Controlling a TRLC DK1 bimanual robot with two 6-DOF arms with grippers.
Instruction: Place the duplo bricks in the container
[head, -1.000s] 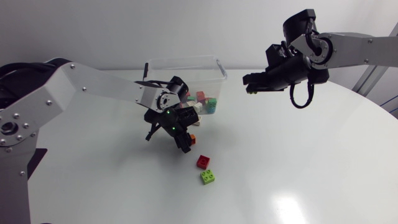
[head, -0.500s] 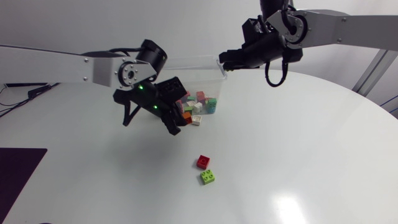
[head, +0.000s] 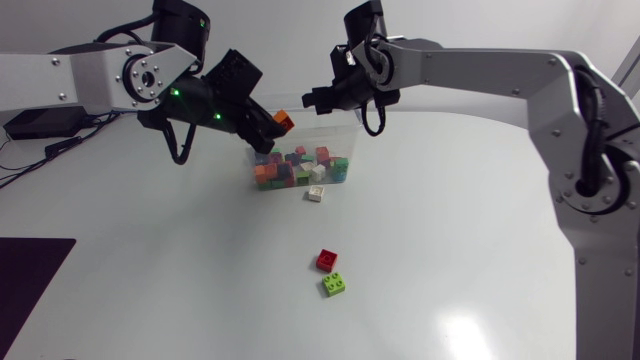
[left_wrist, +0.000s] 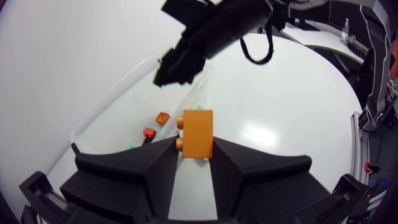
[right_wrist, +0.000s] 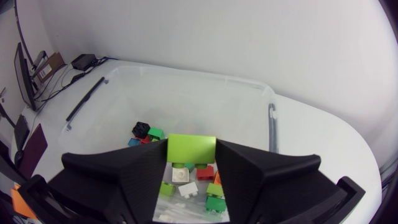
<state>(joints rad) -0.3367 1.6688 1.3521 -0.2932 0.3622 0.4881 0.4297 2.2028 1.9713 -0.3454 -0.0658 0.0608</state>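
**Fig. Both arms now lifted over the clear plastic container (right_wrist: 186, 93).**
My left gripper (left_wrist: 194, 152) clamps an orange duplo brick (left_wrist: 198, 132), my right gripper (right_wrist: 191, 163) a lime brick (right_wrist: 191, 148).

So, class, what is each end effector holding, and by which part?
Left end effector: orange plastic duplo brick, by its opposite sides. Right end effector: lime-green plastic duplo brick, likewise.

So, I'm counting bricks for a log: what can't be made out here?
Head view: the brick pile in the container overlaps, too small to count.
Right wrist view: the right gripper and its lime brick cover part of the pile.
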